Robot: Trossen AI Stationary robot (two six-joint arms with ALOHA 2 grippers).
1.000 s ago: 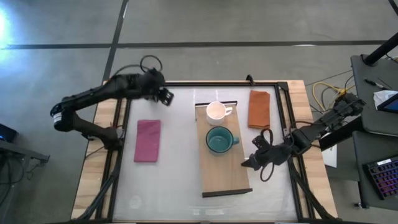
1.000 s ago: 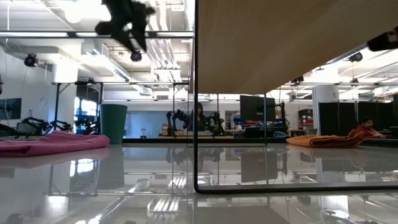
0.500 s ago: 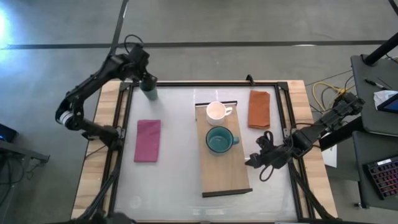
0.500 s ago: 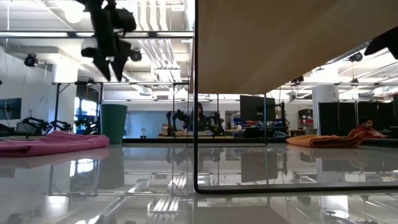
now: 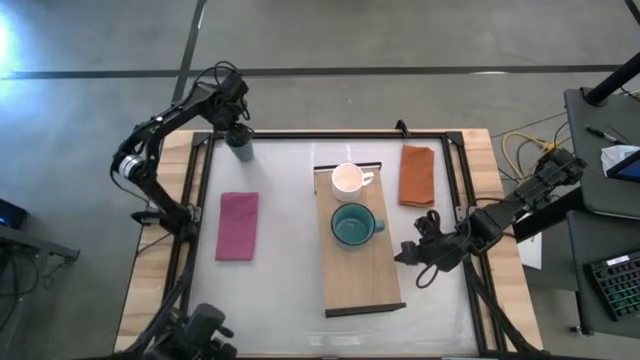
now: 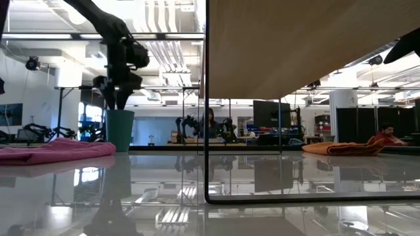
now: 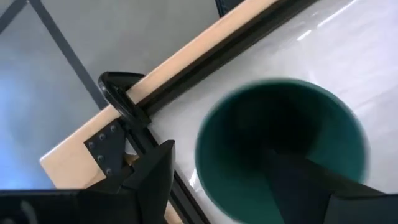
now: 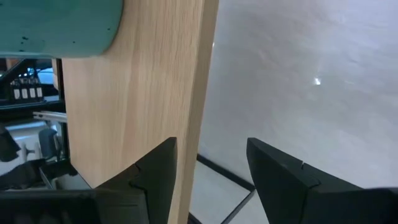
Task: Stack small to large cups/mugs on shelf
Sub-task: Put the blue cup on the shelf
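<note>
The dark green tumbler [image 5: 241,150] stands upright on its base at the table's far left corner; it also shows in the low view [image 6: 120,130]. My left gripper [image 5: 237,128] is open right above it, pointing down. One finger [image 7: 305,180] is over its mouth and the other [image 7: 149,177] is outside its rim [image 7: 205,134]. The white mug [image 5: 347,180] and the teal mug [image 5: 352,224] stand on the light-wood shelf [image 5: 362,275]. My right gripper [image 5: 405,255] is open and empty, low by the shelf's right edge [image 8: 205,93]. My left gripper comes down on the tumbler from above, one finger over the open mouth and one outside the wall. I cannot tell whether either finger touches the rim. The tumbler stands upright on the table.
A magenta cloth [image 5: 238,226] lies left of the shelf and an orange cloth [image 5: 416,175] lies at the far right. A dark frame [image 5: 300,134] runs along the table's edges, close behind the tumbler. In the low view the shelf board [image 6: 295,46] stands raised on a dark frame.
My left gripper has swung from over the table toward the far left corner and has come down onto the top of the tumbler. The tumbler, the mugs and the shelf have stayed in place.
</note>
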